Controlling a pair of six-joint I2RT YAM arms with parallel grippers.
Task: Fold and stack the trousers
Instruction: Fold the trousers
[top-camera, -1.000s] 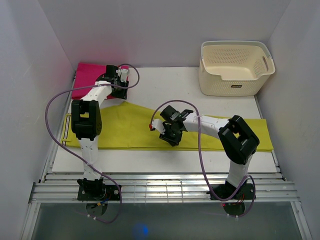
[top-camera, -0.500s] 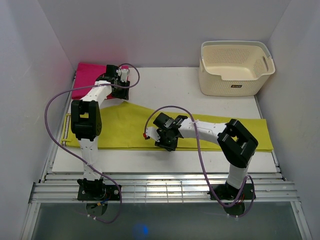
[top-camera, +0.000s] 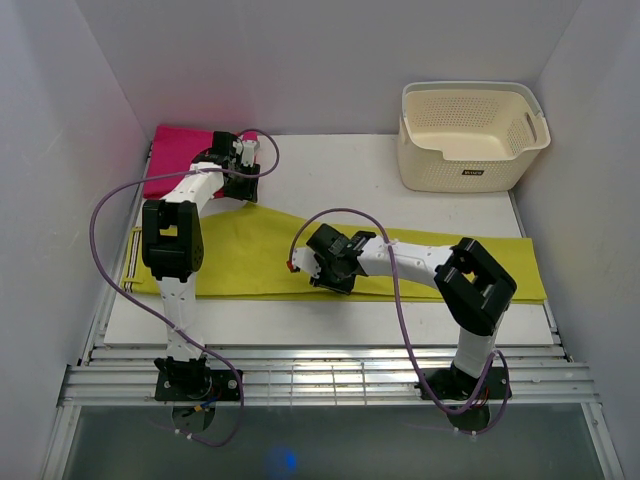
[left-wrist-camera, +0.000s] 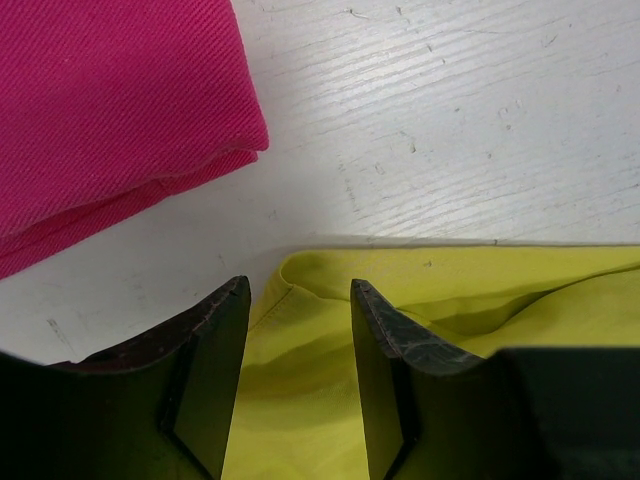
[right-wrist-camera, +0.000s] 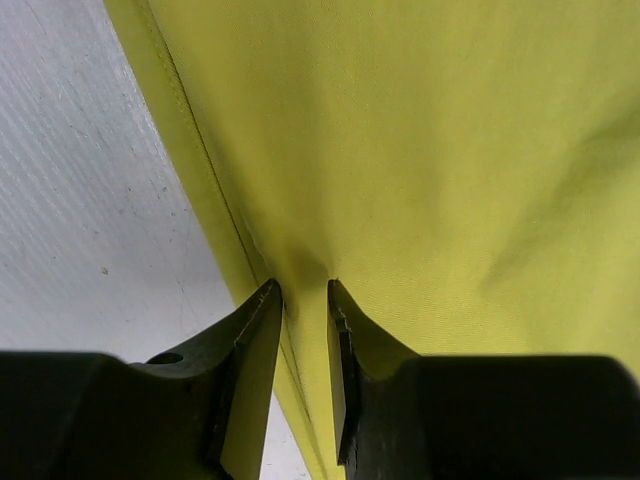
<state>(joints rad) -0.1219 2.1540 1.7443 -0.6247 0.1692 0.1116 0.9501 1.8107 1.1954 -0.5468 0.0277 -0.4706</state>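
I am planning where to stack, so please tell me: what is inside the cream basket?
Inside the basket I see only its perforated floor and walls, no cloth. The floor strip behind its near wall is covered.

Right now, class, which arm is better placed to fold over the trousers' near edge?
Probably right: the right gripper is at that near hem, not yet pinching it. The left gripper is open at the far corner, beside the pink cloth.

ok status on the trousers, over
Left end effector open, straddling back corner of trousers. Right end effector at their near edge, not yet pinching. Trousers laid out long, not yet folded. Pink cloth near that corner, apart.
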